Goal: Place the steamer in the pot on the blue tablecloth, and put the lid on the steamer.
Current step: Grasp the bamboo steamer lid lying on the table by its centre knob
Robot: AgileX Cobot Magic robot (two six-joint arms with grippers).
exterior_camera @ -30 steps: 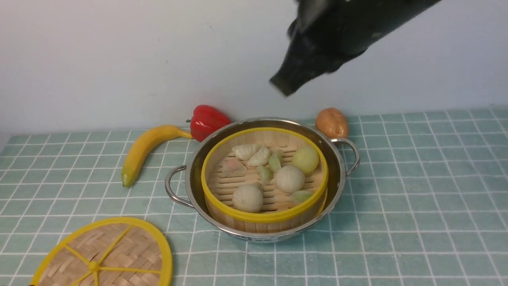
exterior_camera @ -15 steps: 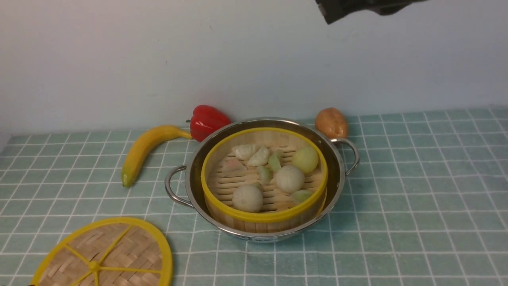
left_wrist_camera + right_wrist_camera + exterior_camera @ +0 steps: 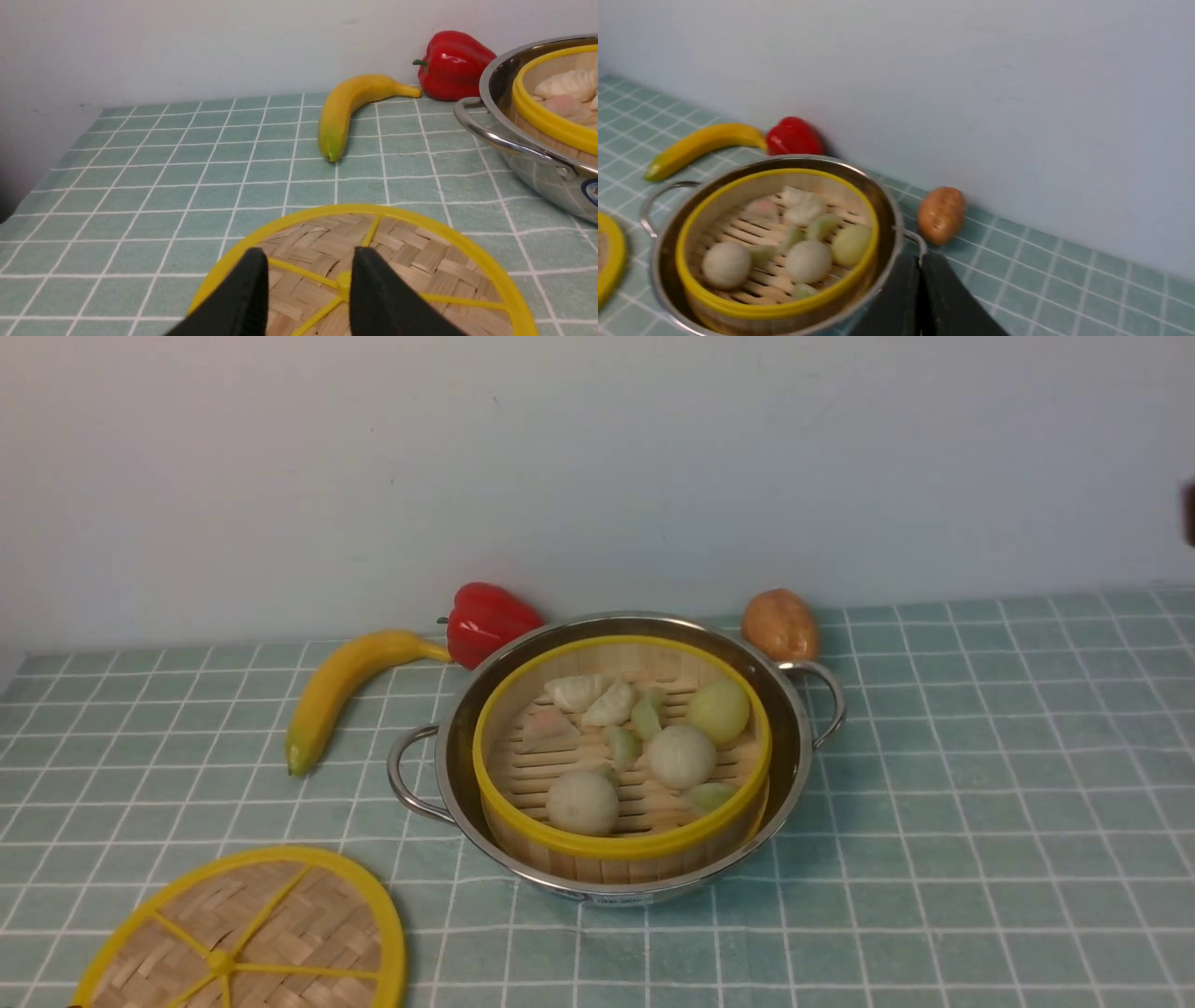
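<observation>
The steamer (image 3: 618,847), a bamboo basket with a yellow rim and pale dumplings and buns inside, sits in the shiny pot (image 3: 794,747) on the blue tablecloth (image 3: 980,803). The woven lid (image 3: 280,924) lies flat on the cloth near the front left. In the left wrist view my left gripper (image 3: 309,261) hovers part open short of the lid (image 3: 420,252), well above the table, holding nothing. In the right wrist view my right gripper (image 3: 920,261) is shut and empty, raised to the right of the pot (image 3: 887,219) and steamer (image 3: 775,310).
A banana (image 3: 341,686) and a red pepper (image 3: 485,621) lie behind the pot on the left. A potato (image 3: 781,623) sits behind it on the right, by the wall. A dark sliver of the right arm (image 3: 1187,513) shows at the right edge.
The right arm has lifted away from above the pot and drawn off to the right, almost out of the front view. Steamer, pot and lid have not moved.
</observation>
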